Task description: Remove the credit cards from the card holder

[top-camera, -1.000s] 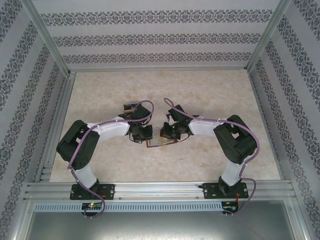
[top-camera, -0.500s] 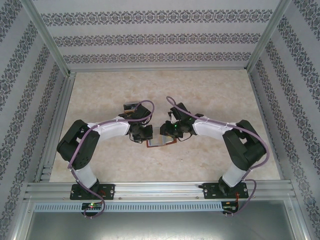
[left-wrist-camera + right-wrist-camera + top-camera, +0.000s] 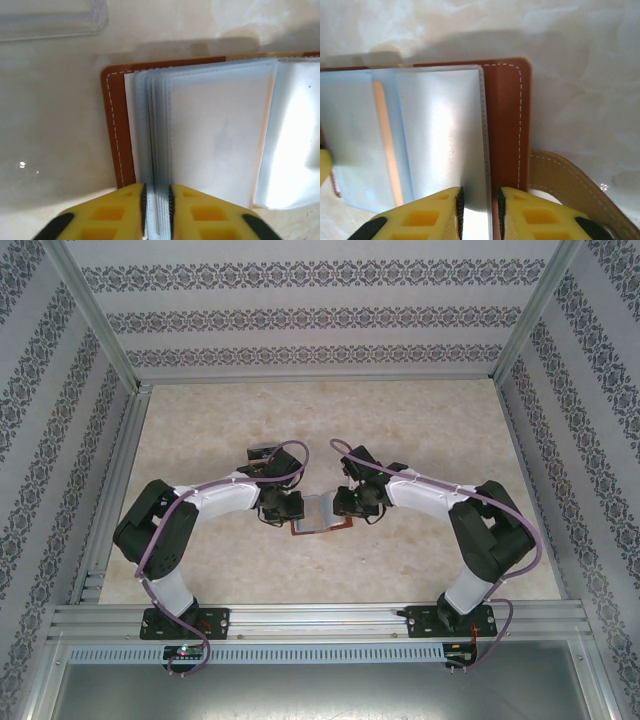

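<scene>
Both narrow jaws are slightly open over card holder [image 3: 322, 517] sleeves.

The top external camera is looking down from above and behind the arm bases, taking in the whole table [image 3: 420, 430]. Each wrist camera is peering past its own yellow fingers, very close to the surface. All three views are sharing the open card holder [image 3: 322, 515] [image 3: 117, 130] [image 3: 507, 120] at the table's middle.
</scene>
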